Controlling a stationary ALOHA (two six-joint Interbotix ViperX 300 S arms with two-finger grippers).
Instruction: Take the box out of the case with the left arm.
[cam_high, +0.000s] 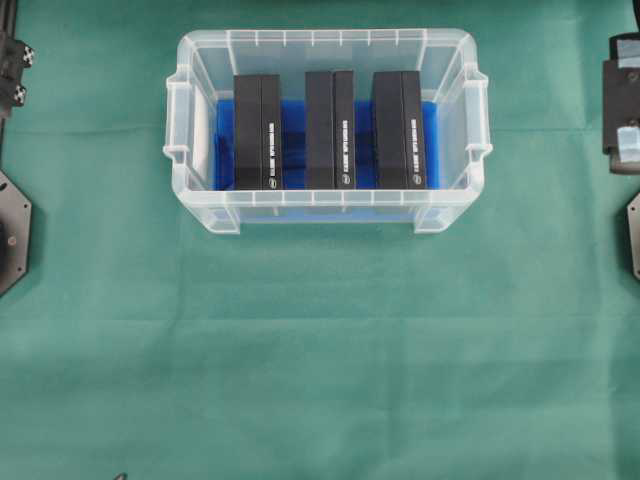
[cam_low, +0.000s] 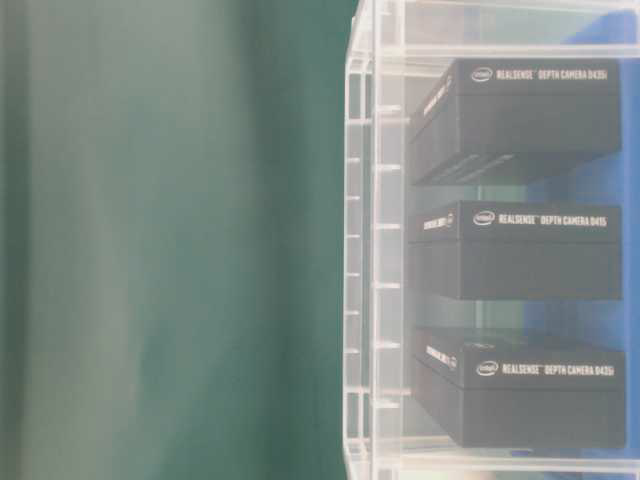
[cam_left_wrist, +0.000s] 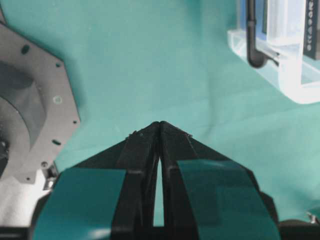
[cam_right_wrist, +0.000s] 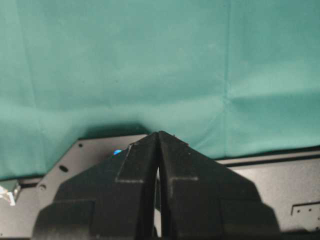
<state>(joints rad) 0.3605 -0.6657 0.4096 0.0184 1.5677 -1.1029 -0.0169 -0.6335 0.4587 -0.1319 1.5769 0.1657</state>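
I see green cloth (cam_high: 320, 350) covering the bench, the case (cam_high: 325, 45) upper centre, both grippers (cam_left_wrist: 160, 125) (cam_right_wrist: 158, 134) pressed together.

case (cam_high: 325, 215): we see a clear plastic tub with a rimmed edge, side handles and a blue floor, upright on the green bench.
boxes: we count three black boxes standing on edge side by side inside — left (cam_high: 258, 131), middle (cam_high: 330, 129), right (cam_high: 398, 129) — with gaps between.
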